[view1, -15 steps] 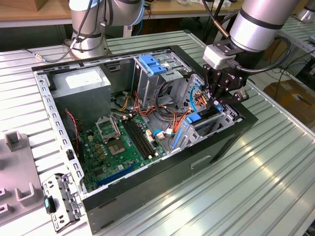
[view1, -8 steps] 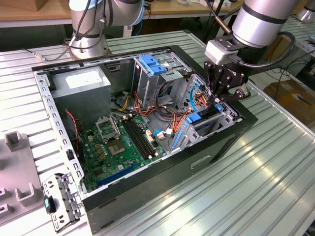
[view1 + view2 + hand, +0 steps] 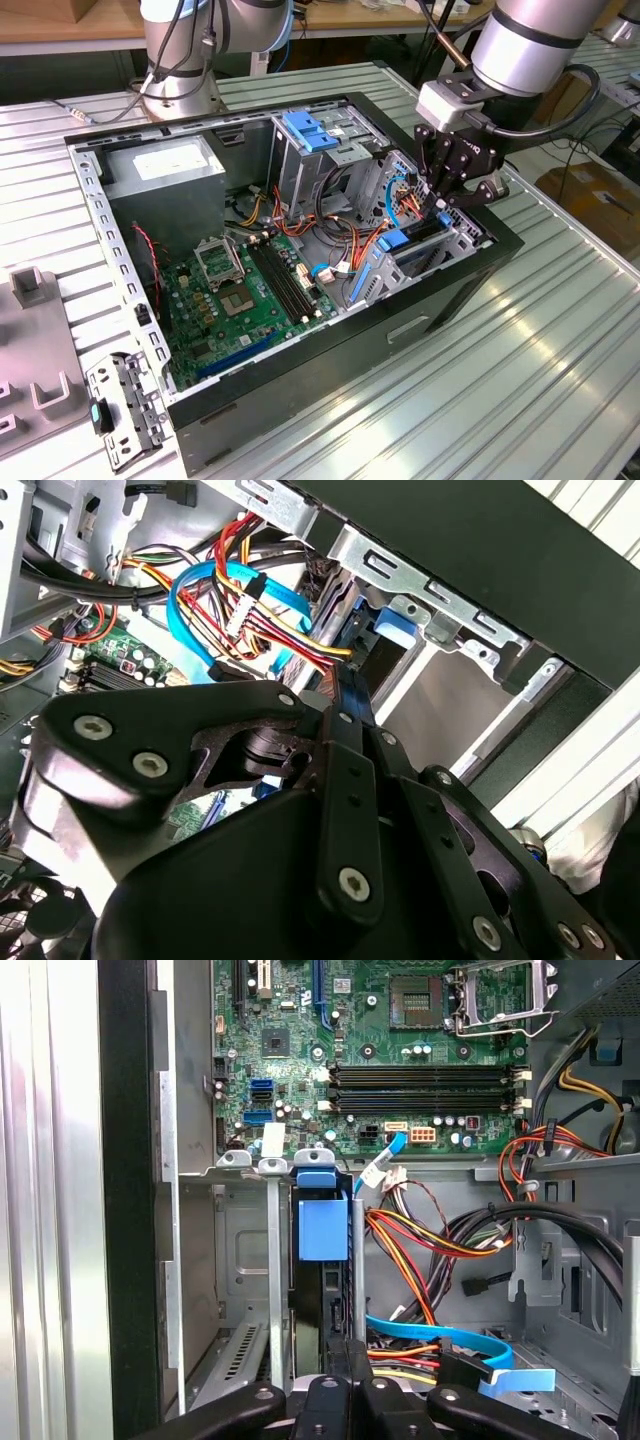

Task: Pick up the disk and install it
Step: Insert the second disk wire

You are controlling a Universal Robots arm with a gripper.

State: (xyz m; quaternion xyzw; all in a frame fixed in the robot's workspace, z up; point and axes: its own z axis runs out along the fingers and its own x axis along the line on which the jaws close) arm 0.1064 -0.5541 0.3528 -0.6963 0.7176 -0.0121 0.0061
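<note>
While one disk [image 3: 322, 1290] apparently sits in its bay, one hand [image 3: 447, 190], closed, at its end.

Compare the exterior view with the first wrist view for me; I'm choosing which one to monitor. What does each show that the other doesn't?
Exterior view: the arm's base, the grey power supply and a loose bracket on the table beside the case. First wrist view: the disk edge-on, standing in its bay slot between metal walls. Both: the motherboard, the wire bundle and the tool closed at the disk's end.
</note>
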